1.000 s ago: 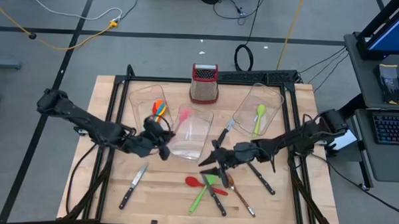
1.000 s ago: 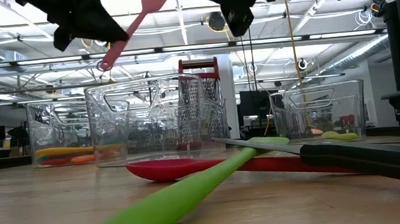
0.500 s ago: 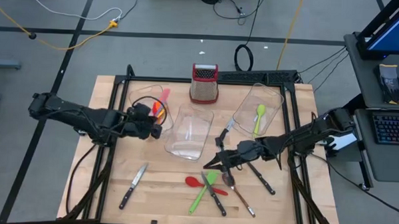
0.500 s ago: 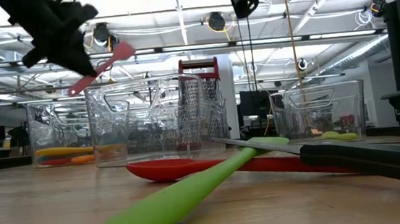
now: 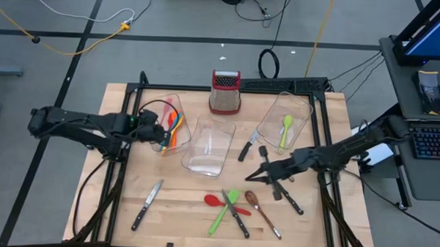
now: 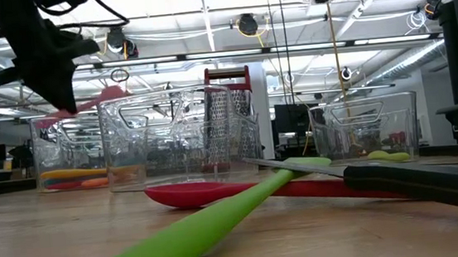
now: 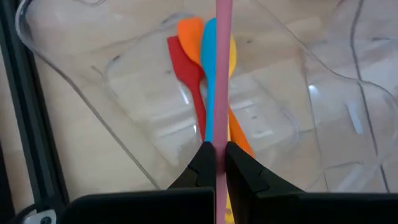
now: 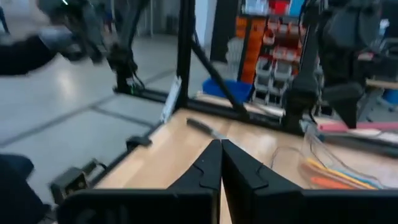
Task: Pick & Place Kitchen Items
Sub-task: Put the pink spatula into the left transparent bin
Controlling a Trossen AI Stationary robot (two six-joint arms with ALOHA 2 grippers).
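Since the earlier frame, my left gripper [image 7: 215,163] had swung from the middle bin [image 5: 208,145] to the left bin [image 5: 156,110], clamping the pink spatula [image 7: 219,68] above four spatulas. My right gripper [image 8: 216,163], pinched empty, had retreated. Three bins; one spoon [image 5: 286,128] in the right.

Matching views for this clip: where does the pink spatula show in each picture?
High: pink spatula in the left gripper, over the left bin.
Low: upper left, above that bin.
Left wrist: centre, vertical, clamped.
Right wrist: far right, level.
Shared landmark: the left bin.
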